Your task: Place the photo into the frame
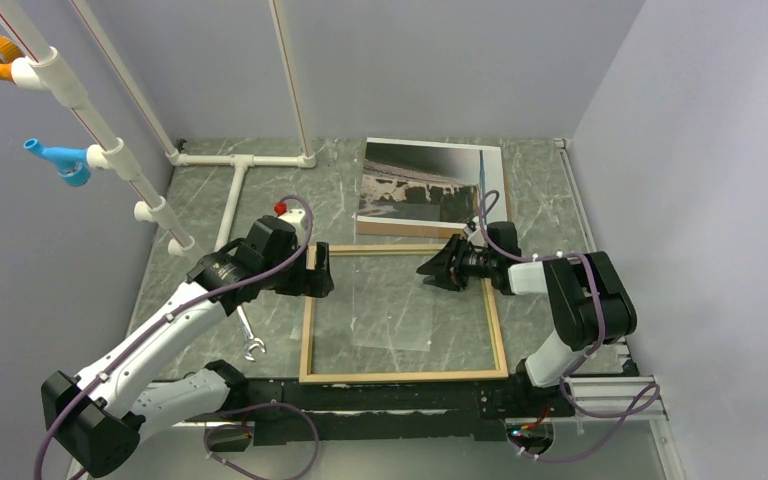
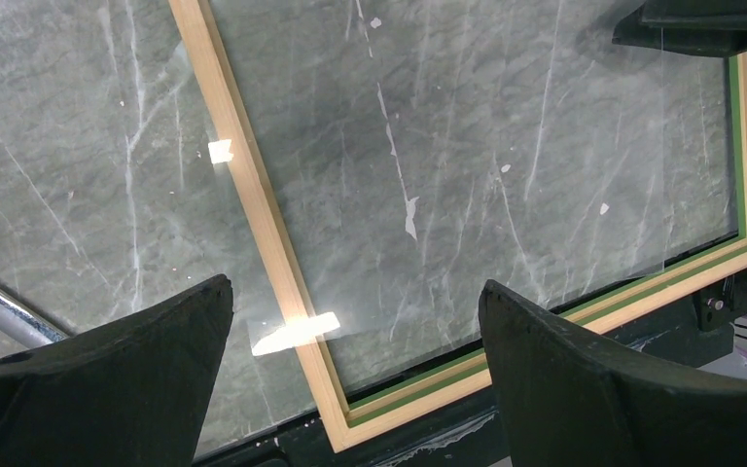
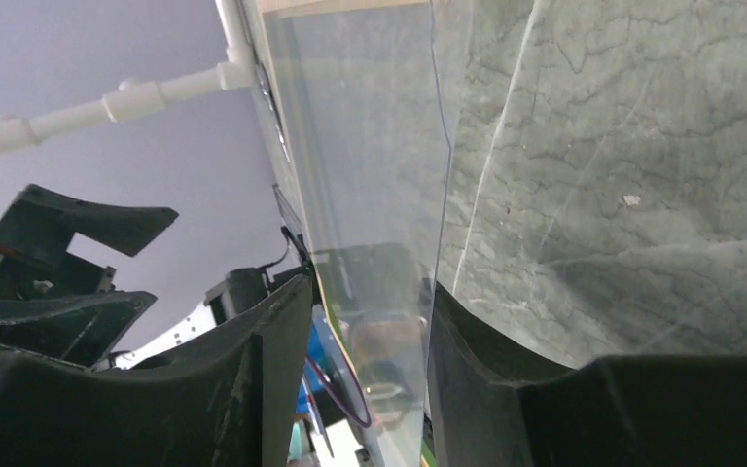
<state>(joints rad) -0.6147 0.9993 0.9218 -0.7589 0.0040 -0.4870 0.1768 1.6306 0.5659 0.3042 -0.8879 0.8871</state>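
- The wrench (image 1: pixel 249 343) lies on the tabletop (image 1: pixel 545 200), just outside the left rail of the frame (image 1: pixel 403 377). It has no part in your job.
- Left hand (image 1: pixel 322 272): released, with its fingers spread as wide as they go. It hovers at the frame's left rail. In the left wrist view that rail runs between the spread fingers (image 2: pixel 180 336), and no contact is visible.
- The frame lies flat at the centre of the tabletop, tan face up. A green inner step shows in the left wrist view.
- The clear pane (image 1: pixel 390 315) lies across the frame's left rail, with the marble showing through it. No photo and no board is in the frame.
- Right hand (image 1: pixel 428 275): inside the frame near its far right corner, pointing left. The right wrist view shows the pane's edge between its fingers (image 3: pixel 263 360). They stand wider apart than the thin sheet, so read the hand as released, not pinching.
- The photo (image 1: pixel 415 180) lies picture side up beyond the frame's far rail, wholly outside the frame. It rests on a brown board (image 1: pixel 400 229), whose edge shows along the photo's near side. The blue stripe and white margin are at its right end.
- Key relation: from the right hand, the photo lies straight ahead toward the far wall, just past the far rail. Its long axis runs left to right, parallel to that rail.
- The right hand is the nearer one; the left would have to reach across the frame.
- Judgement: insertion has not begun. Your next move is to close the right hand on the clear pane's edge.
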